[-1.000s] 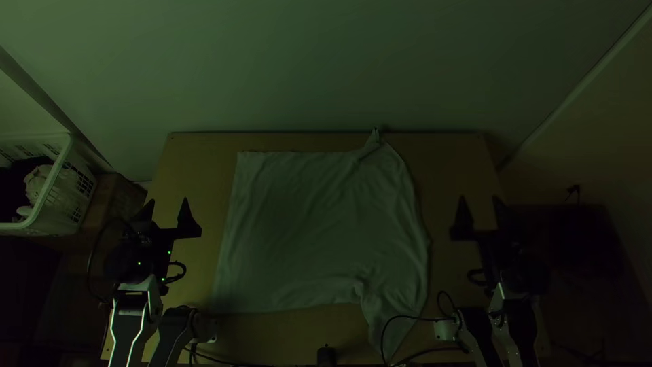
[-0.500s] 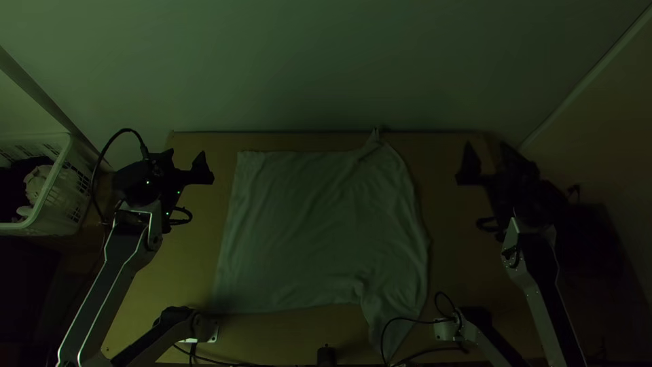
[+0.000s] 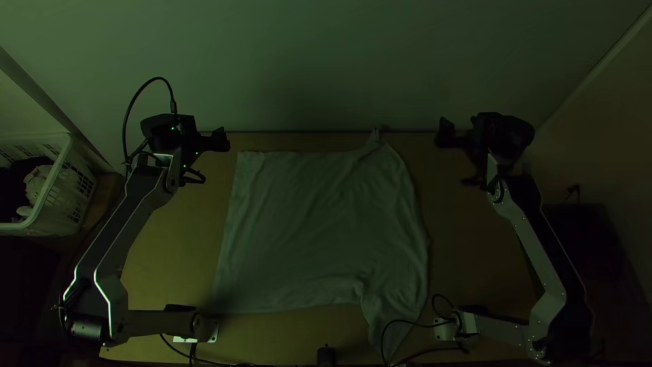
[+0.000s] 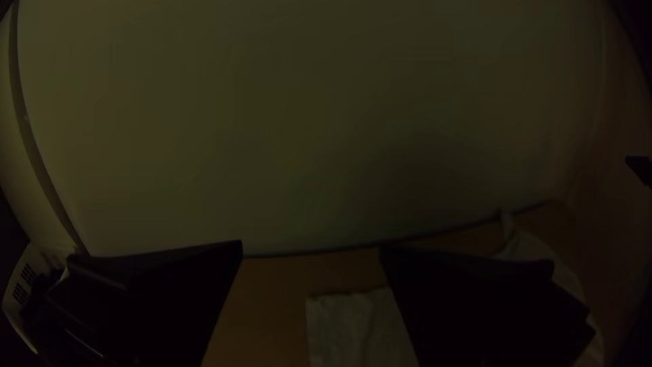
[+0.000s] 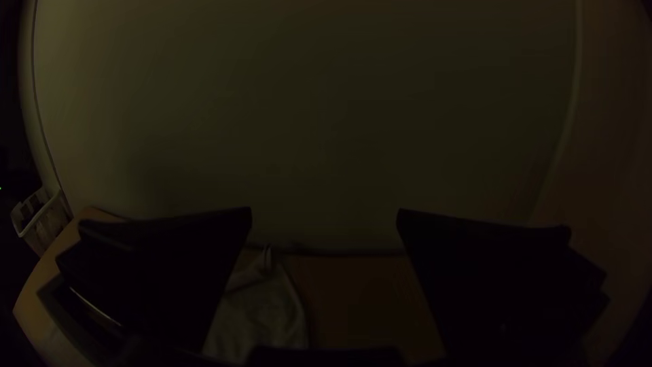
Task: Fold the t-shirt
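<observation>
Across the wooden table (image 3: 173, 255), it's the t-shirt (image 3: 319, 231), spread out rumpled between the arms!
A pinched peak pokes up at its far edge; at the table's far corners, left gripper (image 3: 192, 129) and right gripper (image 3: 466, 124), fingers wide apart, both gripping nothing!

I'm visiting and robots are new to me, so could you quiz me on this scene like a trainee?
1. True or false: the left pincer is gripping the t-shirt.
2. In the top view, what stands beyond the left side of the table? (a) a basket (b) a lamp (c) a chair
3. Fill in: the right pincer has its fingers ____.

Key: 1 false; 2 a; 3 open (spread apart).
</observation>
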